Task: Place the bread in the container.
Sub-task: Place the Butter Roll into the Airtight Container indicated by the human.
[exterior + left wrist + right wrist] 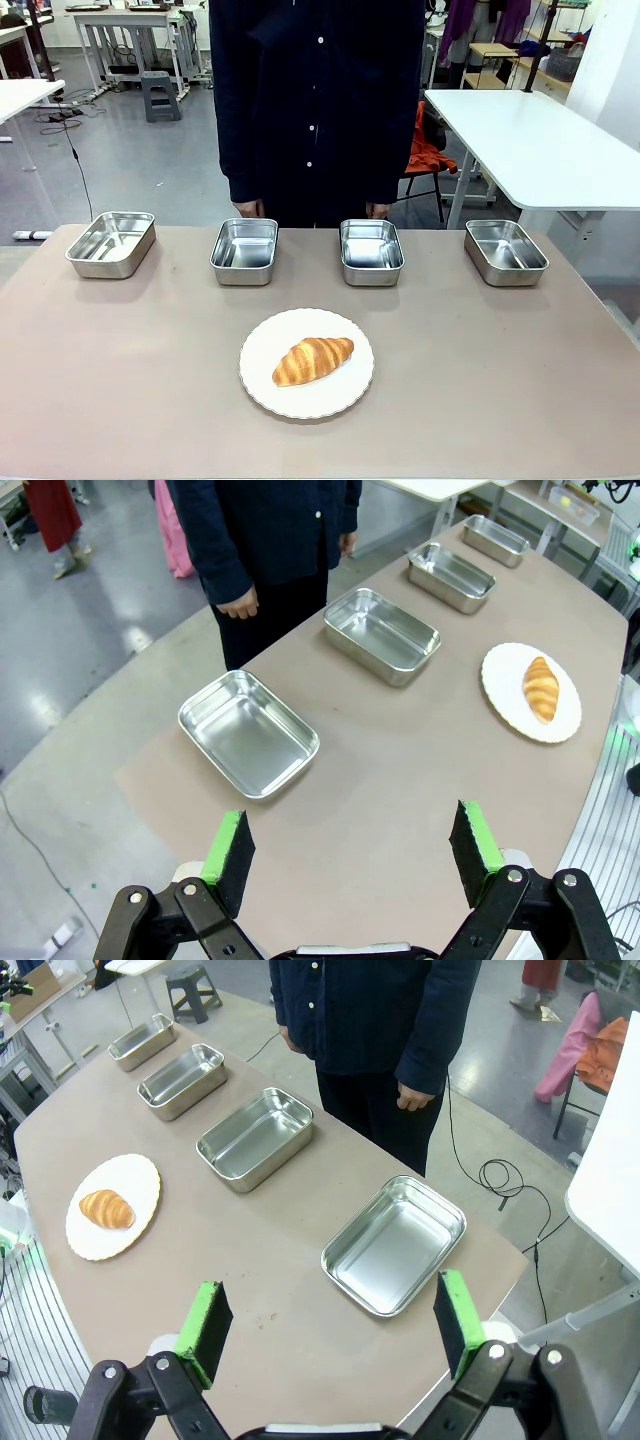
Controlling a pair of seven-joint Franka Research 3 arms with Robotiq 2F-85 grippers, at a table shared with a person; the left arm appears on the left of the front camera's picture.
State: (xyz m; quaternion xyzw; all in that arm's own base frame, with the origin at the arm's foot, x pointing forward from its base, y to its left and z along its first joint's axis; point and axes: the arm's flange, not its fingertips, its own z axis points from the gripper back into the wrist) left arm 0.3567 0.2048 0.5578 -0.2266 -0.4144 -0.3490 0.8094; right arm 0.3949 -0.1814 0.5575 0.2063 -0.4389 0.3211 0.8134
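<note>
Since the bread (313, 360) lies untouched on the round white plate (300, 405) at the near middle of the table (480, 380), the task looks, in my judgement, not yet begun: the pick, the carry and the set-down are all left to do. The left gripper (350, 845) hangs above its end of the table with its jaws spread wide and nothing between the green pads; the right gripper (330, 1322) hangs the same way above the other end, jaws wide apart and empty. Four steel trays stand in a row along the far side: the far-left tray (112, 243), the inner-left tray (245, 250), the inner-right tray (371, 251) and the far-right tray (506, 252). All four are empty, and I cannot tell which one is meant as the container. The two inner trays sit nearest the plate, with a clear band of bare table between them and it. The trays stand well apart from one another, so each rolled rim can be approached from above without crowding a neighbour. The outer two sit near the far corners, close to the table's edge, where a nudge could push one off. A person (315, 100) stands at the far side, both hands (247, 208) hanging just behind the inner trays, so a drop there would want care.
</note>
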